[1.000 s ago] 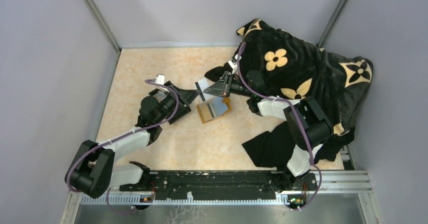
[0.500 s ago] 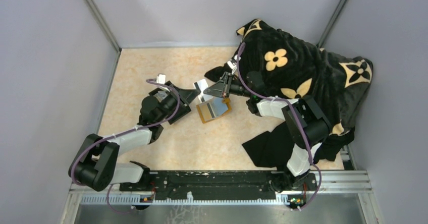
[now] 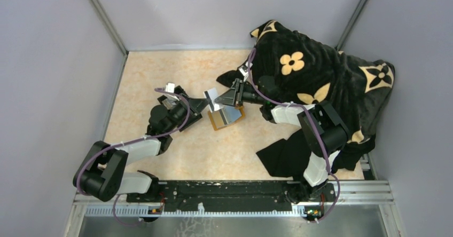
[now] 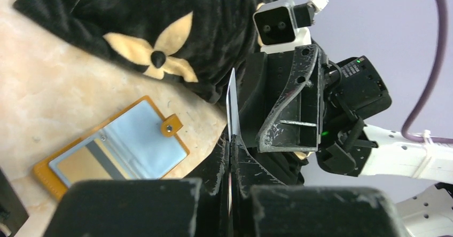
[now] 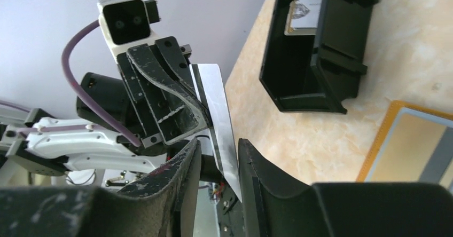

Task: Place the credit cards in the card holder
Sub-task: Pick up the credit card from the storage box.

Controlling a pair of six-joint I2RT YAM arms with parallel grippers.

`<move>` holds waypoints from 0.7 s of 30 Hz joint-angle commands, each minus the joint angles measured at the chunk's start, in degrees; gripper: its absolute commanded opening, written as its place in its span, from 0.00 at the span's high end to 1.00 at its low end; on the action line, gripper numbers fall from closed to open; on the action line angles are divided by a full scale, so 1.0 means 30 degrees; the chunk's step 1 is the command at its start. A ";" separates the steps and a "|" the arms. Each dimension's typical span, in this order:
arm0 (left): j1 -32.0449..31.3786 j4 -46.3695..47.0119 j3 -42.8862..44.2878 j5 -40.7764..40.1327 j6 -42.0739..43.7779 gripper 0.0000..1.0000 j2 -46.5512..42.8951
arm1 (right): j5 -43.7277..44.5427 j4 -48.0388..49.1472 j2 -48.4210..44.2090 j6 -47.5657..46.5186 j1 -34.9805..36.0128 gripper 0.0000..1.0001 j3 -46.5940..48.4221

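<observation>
Left end effector (image 4: 231, 141) has closed on card (image 4: 232, 101), seemingly, above beige tabletop (image 3: 160, 71).

1. The left fingers (image 4: 216, 165), black and scuffed, fill the bottom of the view. They are pressed together on a thin credit card (image 4: 232, 106), seen edge-on and standing upright out of their tips.
2. Just past the tips, right of the card, are the right arm's fingers (image 4: 291, 95), with a wrist camera (image 4: 280, 26) above them. Whether they touch the card cannot be told.
3. Left of the fingers, the orange-tan card holder (image 4: 47, 177) lies open and flat on the bench (image 4: 37, 87). Its inside is pale blue, with a tan, dark-striped card (image 4: 88, 162) in it.
4. Its snap tab (image 4: 171, 126) points toward the fingers.
5. Beyond the holder lies a black blanket (image 4: 107, 13) with cream flowers.
</observation>
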 commanded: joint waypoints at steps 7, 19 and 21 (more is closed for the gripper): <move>0.0076 -0.3679 -0.0047 -0.2348 -0.0030 1.00 0.0348 | 0.2573 -0.4843 -0.2863 -0.4808 -0.0280 0.65 -0.0042; -0.2335 -0.6656 0.1258 -0.5482 -0.1606 1.00 0.2701 | 0.8818 -1.2442 -0.3829 -0.9943 -0.0282 0.68 0.1174; -0.2586 -0.6504 0.1410 -0.5593 -0.1885 1.00 0.3237 | 0.9425 -1.3203 -0.3461 -1.0468 -0.0203 0.72 0.1431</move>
